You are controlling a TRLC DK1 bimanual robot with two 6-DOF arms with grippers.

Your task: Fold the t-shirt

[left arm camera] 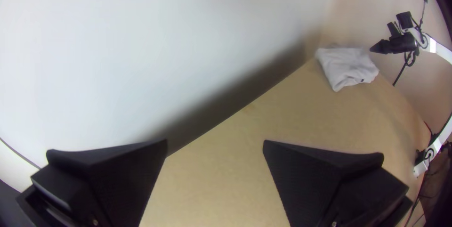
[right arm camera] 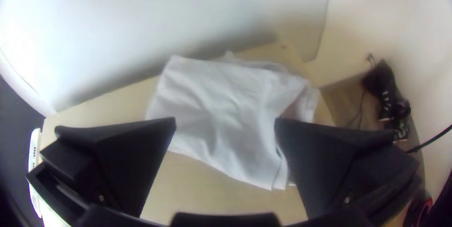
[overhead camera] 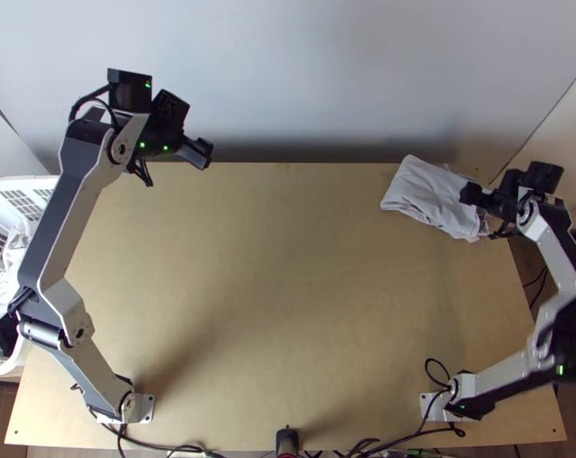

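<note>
Right gripper (right arm camera: 225, 121) (right wrist view): fingers spread wide over the t-shirt (right arm camera: 214, 93).
T-shirt: folded into a packet, far right; loose layers could be dragged open if only the top is caught.
Left gripper (left arm camera: 215, 142) (left wrist view): fingers wide, nothing held — well apart from the cloth.
Wall (overhead camera: 288, 76) (top view): far-side access probably hindered.
Right table edge (overhead camera: 515, 276): cloth could be pushed over — little margin left.
Basket (overhead camera: 17, 182): left, beside the table.
</note>
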